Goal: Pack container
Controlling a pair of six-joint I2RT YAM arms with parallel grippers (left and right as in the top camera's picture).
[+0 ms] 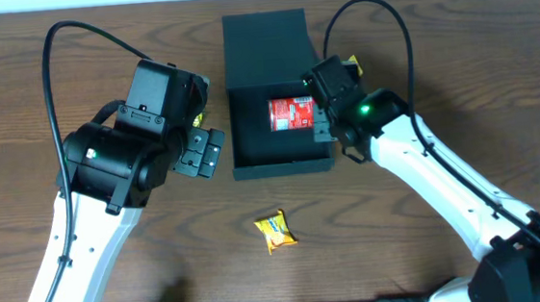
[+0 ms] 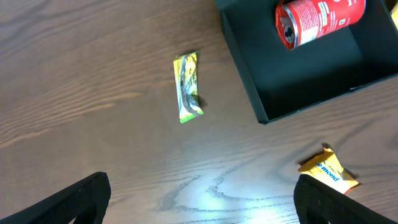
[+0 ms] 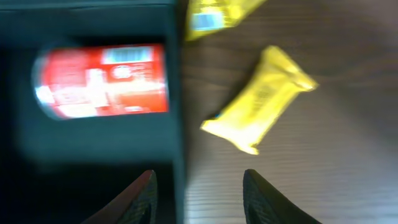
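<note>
Box [image 1: 281,168]: dark, lid open, upper centre of the overhead view. A red can [image 1: 292,114] lies on its side inside.
Left gripper [image 2: 202,198]: jaws wide apart, empty, above the table [image 1: 453,21] left of the box.
Right gripper [image 3: 199,193]: jaws parted, holding nothing, astride the box's right wall.
Orange packet [image 1: 275,231]: lower centre, seen from overhead and the left wrist.
Green packet [image 2: 188,87]: left wrist view, and partly seen from overhead.
Yellow packet [image 3: 261,96] and a second packet [image 3: 217,12]: right wrist view, blurred, right of the wall.

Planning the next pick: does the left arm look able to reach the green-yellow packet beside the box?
Probably yes: the green-yellow packet lies on bare table ahead of the open left gripper, unobstructed.
</note>
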